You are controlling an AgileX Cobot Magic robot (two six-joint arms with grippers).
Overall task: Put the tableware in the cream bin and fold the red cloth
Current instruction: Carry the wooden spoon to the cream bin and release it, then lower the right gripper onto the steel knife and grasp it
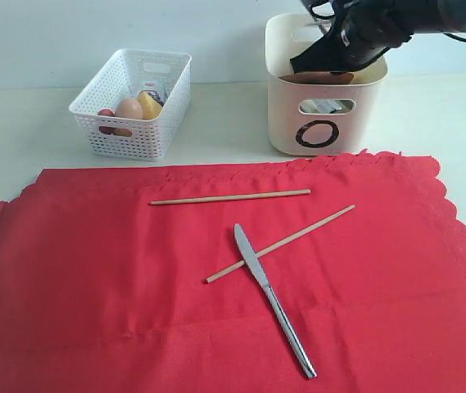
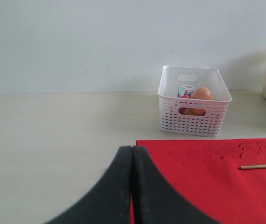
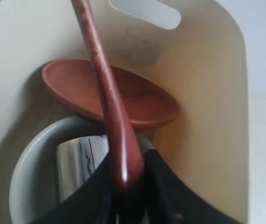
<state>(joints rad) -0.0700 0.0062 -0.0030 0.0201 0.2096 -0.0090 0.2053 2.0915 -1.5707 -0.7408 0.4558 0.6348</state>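
Right end effector [image 3: 125, 163] grips the dark wooden spoon [image 3: 103, 84] inside the cream bin [image 3: 207, 93]. Released tilted, it may strike the round brown plate [image 3: 69, 84] and bounce.

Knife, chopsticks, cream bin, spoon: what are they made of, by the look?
Knife: metal, probably steel; polished, with bright glints.
Chopsticks: pale wood or bamboo, matte, unpainted.
Cream bin: smooth moulded plastic, slight sheen, rounded corners.
Spoon: likely dark reddish wood, lacquered; glossy streak along the handle.
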